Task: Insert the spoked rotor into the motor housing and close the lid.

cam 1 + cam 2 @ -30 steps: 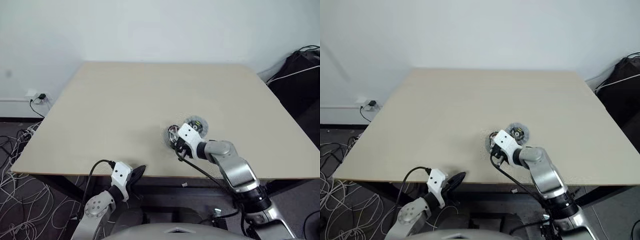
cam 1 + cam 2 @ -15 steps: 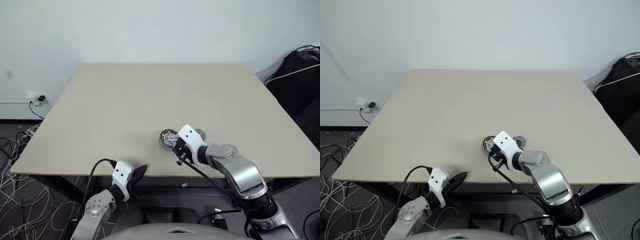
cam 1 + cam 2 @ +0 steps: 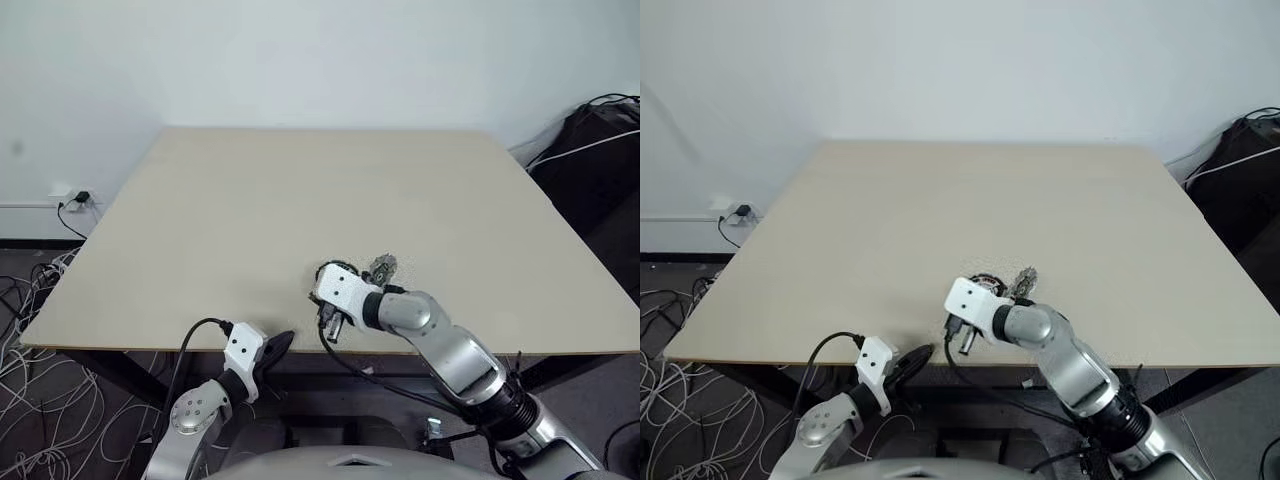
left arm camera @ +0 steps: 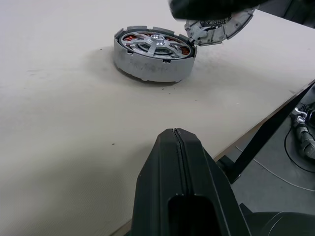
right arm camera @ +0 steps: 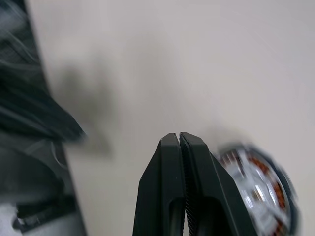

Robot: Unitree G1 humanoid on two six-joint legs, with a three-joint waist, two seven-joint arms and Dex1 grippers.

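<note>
The right gripper's [image 5: 179, 142] fingers are pressing flat together with nothing between them, hovering just beside the motor housing [image 4: 151, 55] on the table's near side. The left gripper [image 4: 175, 142] is sitting closed and empty too, hanging off the table [image 3: 250, 200] edge, well apart from the housing. The spoked rotor [image 4: 156, 43] is already sitting inside the housing, copper windings peeking through the spokes. The lid [image 4: 219, 30] is leaning tilted against the housing's right side, apparently touching its rim. My worry: that lid is looking precarious, so a nudge from the right arm could be knocking it flat or pushing the housing along the table. Also, with the fingers shut, it's needing to open wide first or it'll just be shoving the lid around.
</note>
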